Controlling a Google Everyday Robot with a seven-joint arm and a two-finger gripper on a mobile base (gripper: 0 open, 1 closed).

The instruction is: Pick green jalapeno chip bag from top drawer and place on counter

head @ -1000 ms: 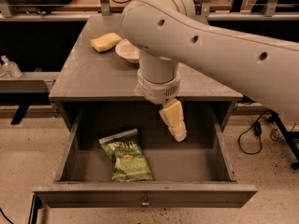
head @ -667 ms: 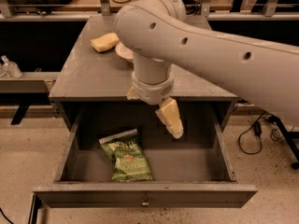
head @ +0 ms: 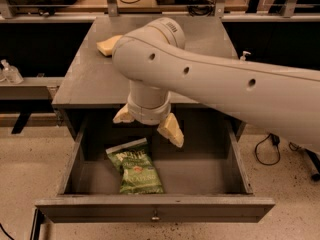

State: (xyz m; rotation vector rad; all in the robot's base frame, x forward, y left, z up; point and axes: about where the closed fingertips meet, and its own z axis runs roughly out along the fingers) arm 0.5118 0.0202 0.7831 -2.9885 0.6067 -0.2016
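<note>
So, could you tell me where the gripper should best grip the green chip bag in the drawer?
Probably across its middle, from straight above: the green jalapeno chip bag lies flat on the floor of the top drawer, walls well clear. The gripper hangs open behind it and a little to the right.

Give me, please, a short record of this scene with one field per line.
drawer: pulled open, small knob on its front panel
chip bag: green, lying flat on the drawer floor, left of centre, untouched
gripper: over the back of the open drawer, up and right of the bag in the picture; jaws spread, holding nothing
counter: dark grey, bag not yet on it
sponge: yellow, on the counter's back left, partly hidden by the arm
</note>
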